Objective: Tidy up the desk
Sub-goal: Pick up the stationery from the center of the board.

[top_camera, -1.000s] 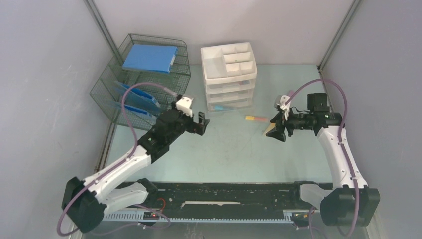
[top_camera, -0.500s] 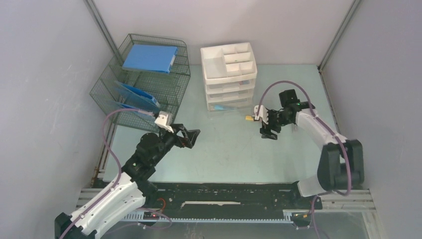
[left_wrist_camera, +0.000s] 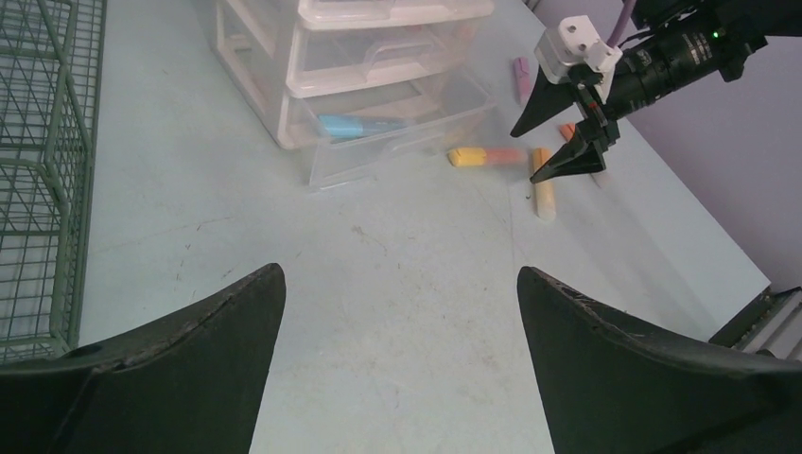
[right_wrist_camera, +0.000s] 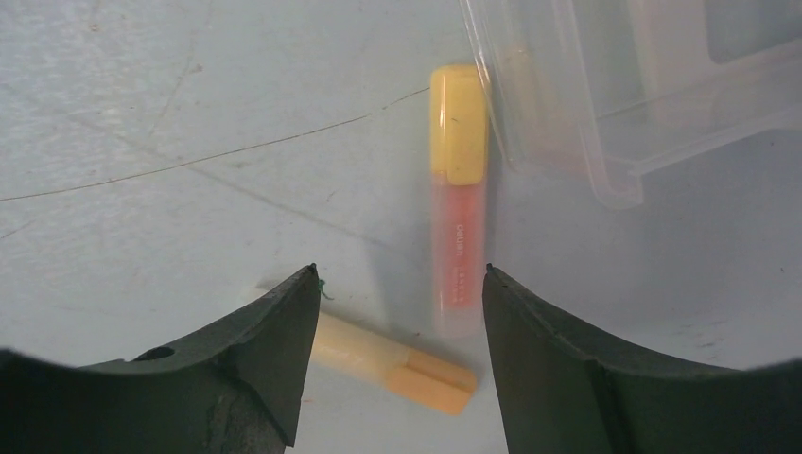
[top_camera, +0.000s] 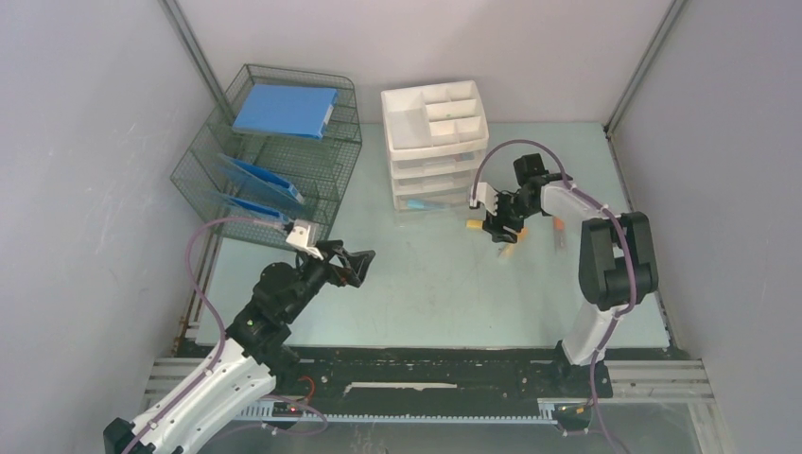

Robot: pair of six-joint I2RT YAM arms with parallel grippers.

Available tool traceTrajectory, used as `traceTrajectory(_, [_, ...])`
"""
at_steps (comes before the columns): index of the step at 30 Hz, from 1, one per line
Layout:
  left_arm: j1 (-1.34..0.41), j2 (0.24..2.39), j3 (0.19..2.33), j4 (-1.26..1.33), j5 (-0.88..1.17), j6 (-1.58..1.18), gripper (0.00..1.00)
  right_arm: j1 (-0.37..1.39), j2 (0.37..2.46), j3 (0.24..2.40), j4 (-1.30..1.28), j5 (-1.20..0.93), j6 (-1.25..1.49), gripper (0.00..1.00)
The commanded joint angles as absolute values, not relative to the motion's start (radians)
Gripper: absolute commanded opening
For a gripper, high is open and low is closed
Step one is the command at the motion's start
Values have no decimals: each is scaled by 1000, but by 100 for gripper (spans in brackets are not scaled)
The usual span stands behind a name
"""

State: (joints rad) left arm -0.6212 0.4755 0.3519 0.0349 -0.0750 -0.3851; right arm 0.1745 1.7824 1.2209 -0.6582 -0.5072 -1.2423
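Right tool (right_wrist_camera: 397,274) hangs low over the bench (top_camera: 426,293), jaws apart, nothing clamped. Below it are two loose pens just in front of the clear drawer unit (top_camera: 435,142). One is a yellow-capped highlighter (right_wrist_camera: 459,189), the other a cream marker (right_wrist_camera: 392,364) lying diagonally near the left finger. My read is the highlighter is the pick, and it goes in the open bottom drawer (left_wrist_camera: 397,132), which already holds a blue pen (left_wrist_camera: 355,125). Its long axis runs across the closing direction, so wrist angle is fine. But it sits hard by the right finger, not centred, so shift toward the drawer side before dropping. Cap end is just beside the drawer lip; can't tell if they touch. Grip mid-body, away from the cap, so the right finger clears the plastic. The cream marker's end lies close to the highlighter's tail, so the risk is trapping both or flicking it away; go straight down and close slowly. Left tool (left_wrist_camera: 397,272) is wide apart, empty, well clear on the wire rack (top_camera: 274,161) side; leave it there.
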Motion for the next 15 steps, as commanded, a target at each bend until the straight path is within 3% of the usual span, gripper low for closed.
traceTrajectory(1, [-615,469,341,38,-94,-397,100,176,1830,1272,-637,-480,-1219,70])
traceTrajectory(15, [-615,484,345,41,-106,-389,100,180,1924,1325,-652,-450,-1201,61])
